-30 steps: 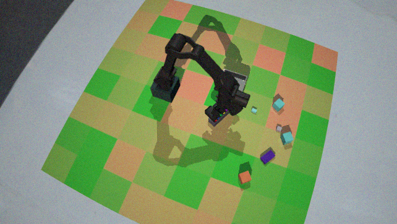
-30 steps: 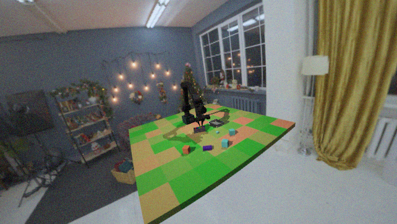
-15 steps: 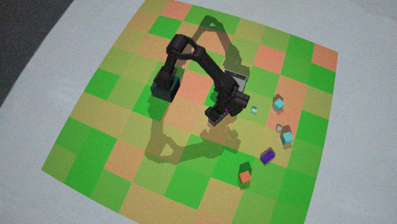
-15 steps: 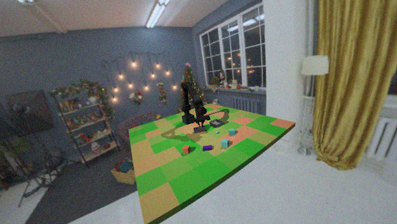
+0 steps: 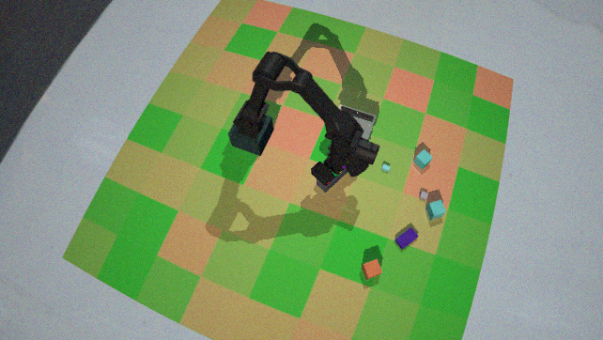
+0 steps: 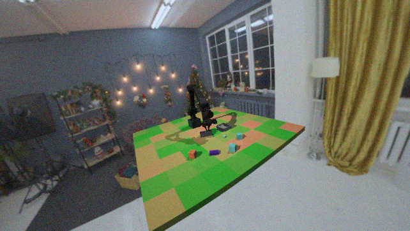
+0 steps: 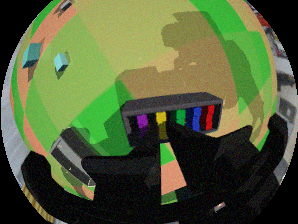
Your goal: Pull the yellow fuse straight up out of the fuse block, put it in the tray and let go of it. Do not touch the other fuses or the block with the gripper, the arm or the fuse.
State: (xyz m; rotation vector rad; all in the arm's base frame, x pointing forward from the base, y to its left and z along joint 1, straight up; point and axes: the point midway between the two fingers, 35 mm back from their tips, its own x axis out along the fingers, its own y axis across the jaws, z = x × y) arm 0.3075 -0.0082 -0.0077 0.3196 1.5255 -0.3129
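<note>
we see the black jointed arm (image 5: 324,100) (image 6: 192,103) bent over the patchwork worktop of green, tan and salmon squares (image 5: 178,164) (image 6: 198,182) (image 7: 95,30), its dark base (image 5: 251,138) (image 6: 194,123) standing on the squares. our black two-fingered tool (image 7: 161,124) is down at the dark grey, box-shaped fuse block (image 5: 325,187) (image 6: 205,134) (image 7: 172,103), its fingers narrowed and closed on the yellow fuse (image 7: 161,119). in the wrist view we find that fuse in the block's row, between the purple fuse (image 7: 142,121) and the green fuse (image 7: 180,117), with the blue fuse (image 7: 197,118) and the red fuse (image 7: 210,117) beyond the green one. we cannot tell whether the fingertips touch the neighbouring fuses. the shallow grey tray with dark walls (image 5: 374,120) (image 6: 224,127) (image 7: 73,156) sits near the block, apart from it, partly hidden by the arm in the top view. farther out on the worktop we have two larger teal cubes, a small pale cyan cube (image 5: 385,167) (image 6: 224,136), a tiny greyish cube (image 5: 424,193), a purple block (image 5: 407,238) (image 6: 214,152) lying flat and an orange cube (image 5: 372,269) (image 6: 192,154).
</note>
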